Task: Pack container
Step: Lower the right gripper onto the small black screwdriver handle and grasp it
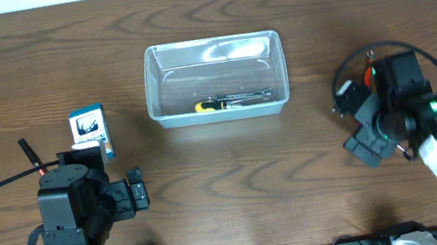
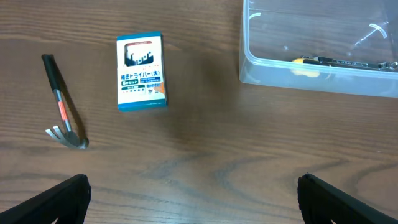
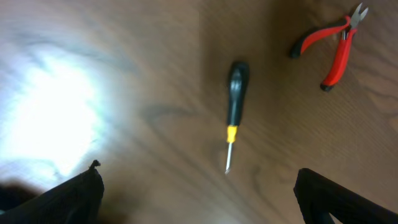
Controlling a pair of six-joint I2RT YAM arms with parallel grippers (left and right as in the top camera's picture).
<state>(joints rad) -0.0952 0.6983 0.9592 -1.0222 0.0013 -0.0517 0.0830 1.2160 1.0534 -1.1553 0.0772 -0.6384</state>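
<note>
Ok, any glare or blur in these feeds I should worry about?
Right wrist: a big white glare patch on the table at frame left, whole frame soft, though screwdriver and pliers are recognisable. Left wrist: sharp, box print and hammer crisp. Overhead: even light, only small highlights on the far wall of the container.

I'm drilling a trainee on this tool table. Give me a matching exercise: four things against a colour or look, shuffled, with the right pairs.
Things:
1 hammer
2 box
3 pliers
4 container

Looks:
a clear plastic
b red handles
c blue and white
d black handle, metal head

Pairs: 1-d, 2-c, 3-b, 4-a
</note>
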